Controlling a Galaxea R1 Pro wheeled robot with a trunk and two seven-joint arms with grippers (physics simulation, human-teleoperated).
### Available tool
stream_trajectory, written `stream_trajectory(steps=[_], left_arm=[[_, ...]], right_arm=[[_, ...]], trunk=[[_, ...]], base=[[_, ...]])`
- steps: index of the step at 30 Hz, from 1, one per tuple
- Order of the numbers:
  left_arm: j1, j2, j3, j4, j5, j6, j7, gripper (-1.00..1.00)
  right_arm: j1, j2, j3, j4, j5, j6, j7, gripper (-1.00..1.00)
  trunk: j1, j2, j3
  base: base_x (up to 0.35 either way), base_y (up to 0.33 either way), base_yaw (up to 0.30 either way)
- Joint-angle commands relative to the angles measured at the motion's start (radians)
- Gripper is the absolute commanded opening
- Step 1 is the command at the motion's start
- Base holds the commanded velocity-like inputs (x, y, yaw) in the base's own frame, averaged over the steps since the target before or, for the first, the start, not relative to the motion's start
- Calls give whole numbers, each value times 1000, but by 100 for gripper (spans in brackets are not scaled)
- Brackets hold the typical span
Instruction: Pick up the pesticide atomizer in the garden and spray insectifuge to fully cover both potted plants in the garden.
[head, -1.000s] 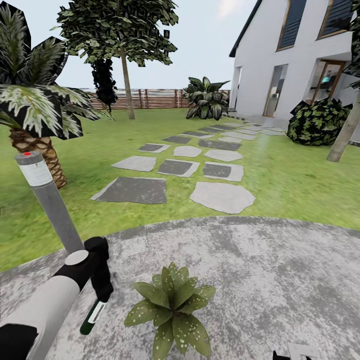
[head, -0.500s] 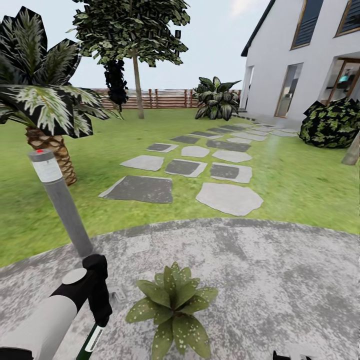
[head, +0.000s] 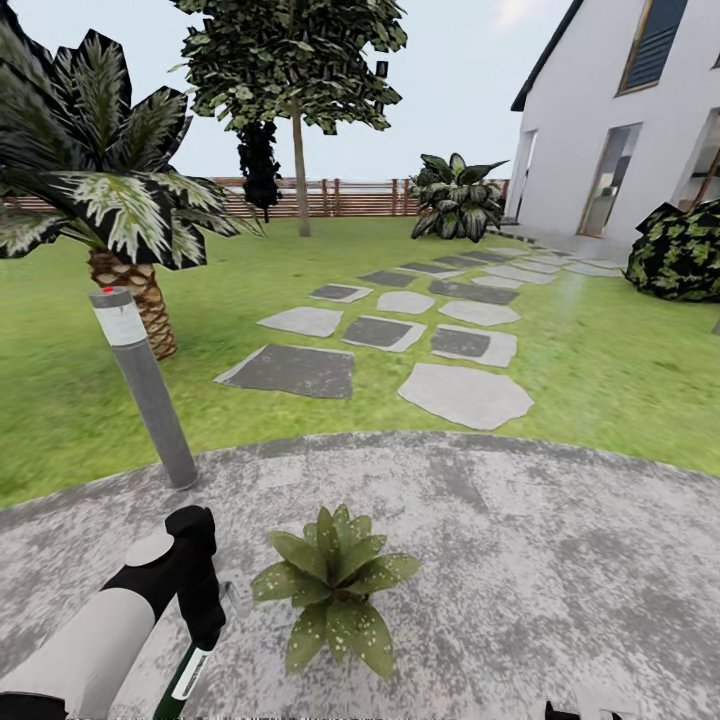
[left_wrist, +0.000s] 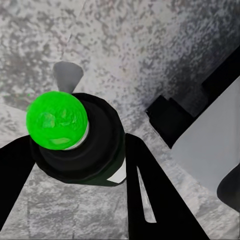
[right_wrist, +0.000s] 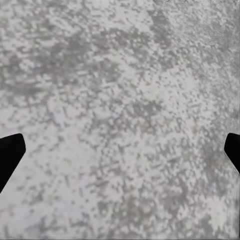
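Grey mottled paving makes up the round patio (head: 560, 560) that spreads across the near ground, with green lawn (head: 600, 370) and a run of stepping stones (head: 465, 392) beyond it, a palm (head: 120, 220) off to the left and a slatted wooden fence (head: 350, 198) at the back. A grey bollard lamp (head: 150, 395) stands at the patio's edge, near the left arm. One potted plant (head: 330, 585) sits low on the paving, its speckled leaves spread flat and its pot hidden beneath them. Just beside it, on its left, the left gripper (head: 200, 590) is clamped around the spray bottle (head: 185, 680), whose long axis hangs nearly straight down from the fingers, slightly tilted; in the left wrist view the bottle (left_wrist: 75, 135) sits between the dark fingers. The top end carries the nozzle, which already points right, toward the plant. The right gripper (right_wrist: 120, 145) hangs over bare paving with its fingertips spread wide and nothing between them.
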Motion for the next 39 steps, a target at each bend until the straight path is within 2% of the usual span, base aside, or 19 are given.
stream_trajectory(steps=[1,8,10,12,21,28,33,36,39], left_arm=[[-2,-1,-4,-1,-6,11,-9,-100],[-4,-4,-4,-1,-6,12,-9,-100],[-4,-4,-4,-1,-6,12,-9,-100],[-3,-4,-4,-1,-6,13,-9,-100],[-5,-4,-4,-1,-6,13,-9,-100],[-7,-3,-4,-1,-6,14,-9,-100],[-9,-5,32,-2,-6,41,-9,-100],[-14,-6,37,-3,-6,46,-9,-100],[-59,-7,38,-3,-6,48,-9,-100]], right_arm=[[-1,0,-7,2,10,-5,-2,100],[-1,-3,-7,2,10,-5,-1,100],[-1,-19,-7,2,12,-5,-1,100],[-1,-22,-7,3,12,-5,-1,100],[-1,-21,-6,3,11,-5,-1,100],[-1,-21,-6,3,10,-5,-1,100],[-1,-21,-6,3,10,-5,-1,100],[-1,-21,-6,3,10,-4,-1,100],[-1,-21,-6,4,10,-3,-1,100]], trunk=[[0,0,-1],[0,0,-1],[0,0,-1],[0,0,-1],[0,0,-1],[0,0,-1],[0,0,-1],[0,0,-1],[0,0,-1]], base=[[11,-265,276],[95,-272,61],[15,-275,2],[-2,-275,1],[-139,-256,2],[-11,-269,223],[129,-101,271],[13,-7,66],[2,-1,11]])
